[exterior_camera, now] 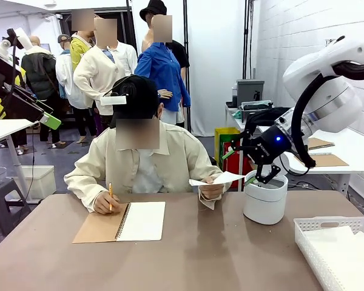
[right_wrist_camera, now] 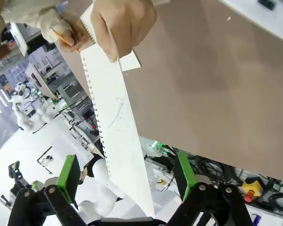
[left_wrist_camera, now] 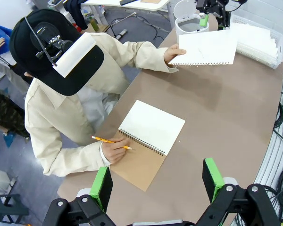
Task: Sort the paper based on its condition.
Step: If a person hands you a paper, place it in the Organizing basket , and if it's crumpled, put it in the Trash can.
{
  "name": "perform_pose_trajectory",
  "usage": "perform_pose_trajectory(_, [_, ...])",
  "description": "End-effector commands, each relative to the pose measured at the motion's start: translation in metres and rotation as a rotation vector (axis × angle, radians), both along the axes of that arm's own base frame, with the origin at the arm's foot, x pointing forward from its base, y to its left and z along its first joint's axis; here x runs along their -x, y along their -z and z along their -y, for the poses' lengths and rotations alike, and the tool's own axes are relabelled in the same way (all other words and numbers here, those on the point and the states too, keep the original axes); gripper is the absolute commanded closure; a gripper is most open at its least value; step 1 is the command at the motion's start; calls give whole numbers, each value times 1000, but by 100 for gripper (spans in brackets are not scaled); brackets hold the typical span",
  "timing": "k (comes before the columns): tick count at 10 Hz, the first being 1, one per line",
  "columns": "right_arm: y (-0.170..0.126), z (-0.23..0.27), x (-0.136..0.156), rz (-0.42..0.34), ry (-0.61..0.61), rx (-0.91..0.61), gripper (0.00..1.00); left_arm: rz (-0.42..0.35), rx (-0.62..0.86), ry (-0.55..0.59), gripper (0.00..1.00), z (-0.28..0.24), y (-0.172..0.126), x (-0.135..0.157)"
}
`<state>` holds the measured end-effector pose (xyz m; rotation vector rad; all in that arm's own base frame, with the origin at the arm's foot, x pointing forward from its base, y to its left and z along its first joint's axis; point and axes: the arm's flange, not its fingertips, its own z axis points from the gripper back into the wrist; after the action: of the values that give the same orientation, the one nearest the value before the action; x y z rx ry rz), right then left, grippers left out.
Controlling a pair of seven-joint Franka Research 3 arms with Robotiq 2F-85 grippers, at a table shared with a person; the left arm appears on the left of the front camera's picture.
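The right gripper [right_wrist_camera: 126,172] has its green-padded fingers spread wide with nothing clamped. The paper [right_wrist_camera: 115,122] runs down between them: a single white sheet with a punched edge and a faint scribble, pinched at its far end by the person's hand [right_wrist_camera: 125,23]. Its long axis runs from that hand straight toward the gripper's palm. The free end lies in the gap and seems to touch neither pad.

From the front, the sheet hangs in the air over the far right edge of the table [exterior_camera: 230,254], just beside the white bin [exterior_camera: 265,203]. The white basket [exterior_camera: 327,223] sits at the near right corner. The left gripper [left_wrist_camera: 156,183], likewise wide open and empty, is held high up at the far left, away from the notebook [left_wrist_camera: 151,129], well apart from the sheet.

The right arm is clearly the nearer one, and closing its fingers looks like the step in hand. It is hard to tell whether the pads face the sheet's flat sides or its edges.
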<state>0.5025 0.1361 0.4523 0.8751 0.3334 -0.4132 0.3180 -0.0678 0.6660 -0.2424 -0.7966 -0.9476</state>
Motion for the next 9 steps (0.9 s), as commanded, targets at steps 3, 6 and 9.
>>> perform_pose_trajectory(3, [18, -11, -7, -20, 13, -98, 0, 0, 3, 2, 0, -1, 0, 0])
perform_pose_trajectory(6, [14, -9, -5, -31, 21, -62, 0, 0, 3, 2, 0, -1, 0, 0])
perform_pose_trajectory(9, [11, -7, -2, -50, -22, -88, 60, 0, 3, 2, 0, -1, 0, 0])
